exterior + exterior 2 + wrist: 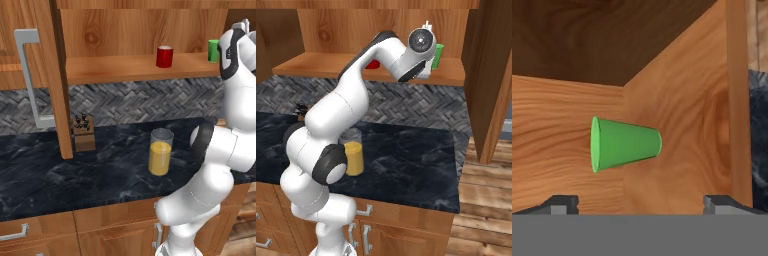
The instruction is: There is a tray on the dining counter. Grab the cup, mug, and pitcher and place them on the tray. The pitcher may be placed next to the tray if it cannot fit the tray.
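my gripper (640, 202) is raised to the wooden shelf (125, 67) above the counter (100, 170), fingers (559, 204) spread wide with nothing between them. in the hand view the green cup (624, 145) appears sideways, because the hand is rolled, framed between my two fingertips but still apart from them, against the wooden back and side wall of the shelf recess. in the left base view the cup (213, 51) stands at the far right end of the shelf, partly hidden by my arm, and the red mug (164, 56) stands upright on the same shelf, well to the cup's left. in the right base view the cup (438, 56) shows just behind my wrist, and only a sliver of the mug (374, 64) shows behind my forearm. the pitcher (160, 151), a clear glass with orange-yellow liquid filling its lower part, stands upright on the black marbled counter below the shelf, near the front edge. a small brown knife block (83, 132) stands on the counter farther left, beside a wooden upright.
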